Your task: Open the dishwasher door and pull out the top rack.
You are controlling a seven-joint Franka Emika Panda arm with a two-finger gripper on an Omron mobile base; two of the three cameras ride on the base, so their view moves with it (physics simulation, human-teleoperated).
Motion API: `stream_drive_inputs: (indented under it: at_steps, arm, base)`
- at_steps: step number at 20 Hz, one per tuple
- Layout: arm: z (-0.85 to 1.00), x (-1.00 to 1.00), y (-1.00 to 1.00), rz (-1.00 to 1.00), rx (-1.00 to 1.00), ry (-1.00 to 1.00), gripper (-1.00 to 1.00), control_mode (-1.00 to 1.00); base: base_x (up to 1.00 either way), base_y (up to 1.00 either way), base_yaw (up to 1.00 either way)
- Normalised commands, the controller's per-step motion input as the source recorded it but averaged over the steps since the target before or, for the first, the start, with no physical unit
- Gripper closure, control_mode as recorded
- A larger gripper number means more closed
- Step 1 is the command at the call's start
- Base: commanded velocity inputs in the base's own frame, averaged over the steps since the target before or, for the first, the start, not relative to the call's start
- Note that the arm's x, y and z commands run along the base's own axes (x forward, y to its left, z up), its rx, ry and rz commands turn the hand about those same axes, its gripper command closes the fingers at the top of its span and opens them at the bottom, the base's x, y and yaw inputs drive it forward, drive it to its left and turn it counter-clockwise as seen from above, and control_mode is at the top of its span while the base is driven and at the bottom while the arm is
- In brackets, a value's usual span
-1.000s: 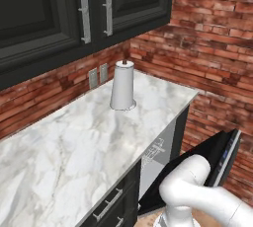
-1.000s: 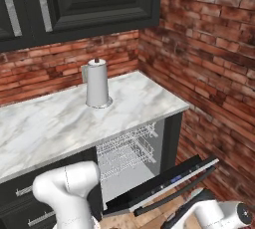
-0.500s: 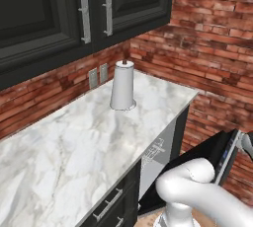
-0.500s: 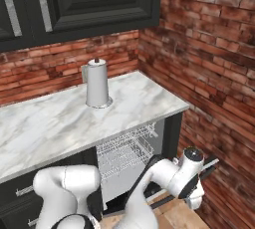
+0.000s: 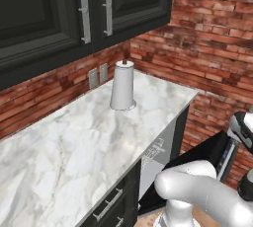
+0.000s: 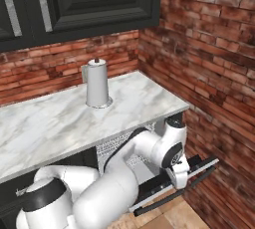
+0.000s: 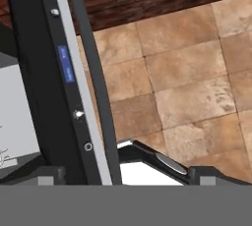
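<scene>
The dishwasher door [image 6: 154, 187] hangs lowered and wide open below the counter, its black inner side [image 5: 207, 154] facing up. In the hand view its top edge [image 7: 49, 97] runs up the left, with bluish control marks and a dark bar handle [image 7: 96, 92] beside it. My gripper [image 6: 181, 182] points down just over the door's outer edge, open and holding nothing, fingertips wide apart [image 7: 125, 181]. The top rack [image 6: 110, 147], a light-grey wire grid, sits inside the cavity behind my arm, partly hidden by it.
A paper towel holder [image 5: 122, 85] stands on the marble counter [image 5: 74, 142]. A brick wall [image 6: 214, 73] closes the right side near the door. Black drawer fronts with silver bar handles [image 5: 108, 204] lie left of the dishwasher. Tan floor tiles [image 7: 187, 82] lie below.
The arm has swung up from low beside the door, so the hand now hangs over the door's outer edge. The door stays lowered and the jaws stay wide.
</scene>
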Motion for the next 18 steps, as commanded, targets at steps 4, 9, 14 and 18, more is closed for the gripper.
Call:
stream_drive_inputs:
  at_steps: [4,9,14,18]
  arm:
    - [-0.13,-0.05,0.30,0.00,0.14,0.11,-1.00,-1.00]
    - [0.01,0.00,0.64,-0.29,0.11,0.00,-1.00,-1.00]
    - [0.00,0.36,0.62,-0.32,0.00,0.00,-1.00,-1.00]
    - [-0.08,0.34,0.43,-0.21,0.00,0.03,-1.00,-1.00]
  base:
    - [0.00,0.00,0.00]
    - [0.00,0.00,0.00]
    - [0.00,0.00,0.00]
    - [0.00,0.00,0.00]
